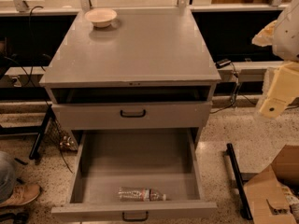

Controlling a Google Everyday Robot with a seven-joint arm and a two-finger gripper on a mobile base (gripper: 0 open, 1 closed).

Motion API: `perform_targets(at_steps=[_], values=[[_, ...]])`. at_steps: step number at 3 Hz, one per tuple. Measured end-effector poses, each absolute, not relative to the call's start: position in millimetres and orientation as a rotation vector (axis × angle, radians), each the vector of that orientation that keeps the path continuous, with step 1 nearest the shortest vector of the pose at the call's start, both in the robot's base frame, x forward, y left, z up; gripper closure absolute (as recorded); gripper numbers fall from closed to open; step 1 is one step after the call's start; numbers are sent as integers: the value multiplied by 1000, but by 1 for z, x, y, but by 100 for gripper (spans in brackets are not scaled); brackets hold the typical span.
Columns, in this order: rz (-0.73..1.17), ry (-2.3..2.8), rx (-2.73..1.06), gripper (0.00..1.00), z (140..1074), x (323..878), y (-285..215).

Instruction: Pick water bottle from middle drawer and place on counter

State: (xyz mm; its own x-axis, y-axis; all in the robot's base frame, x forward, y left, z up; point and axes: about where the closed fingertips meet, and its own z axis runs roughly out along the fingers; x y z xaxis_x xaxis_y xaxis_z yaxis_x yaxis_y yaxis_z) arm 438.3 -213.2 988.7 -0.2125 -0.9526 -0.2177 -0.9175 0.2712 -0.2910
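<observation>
The water bottle [141, 194] lies on its side near the front of the open middle drawer [88, 171], cap pointing right. The drawer is pulled far out, and its black handle [135, 215] shows at the bottom edge. The shallower drawer [132, 113] above it is closed. The counter [140, 45] is the grey cabinet top. My gripper [275, 99], cream-coloured under a white arm, hangs at the right edge of the view. It is well to the right of the cabinet, higher than the counter, and far from the bottle.
A pale bowl [100, 17] sits at the counter's back left. A cardboard box [273, 190] and a black bar [236, 181] lie on the floor at the right. A person's shoe [18, 195] is at the bottom left. Cables hang behind the cabinet.
</observation>
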Motion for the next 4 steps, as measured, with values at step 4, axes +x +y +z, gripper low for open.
perform_targets(at_steps=[4], values=[[278, 2201, -1745, 0, 813, 441, -167]])
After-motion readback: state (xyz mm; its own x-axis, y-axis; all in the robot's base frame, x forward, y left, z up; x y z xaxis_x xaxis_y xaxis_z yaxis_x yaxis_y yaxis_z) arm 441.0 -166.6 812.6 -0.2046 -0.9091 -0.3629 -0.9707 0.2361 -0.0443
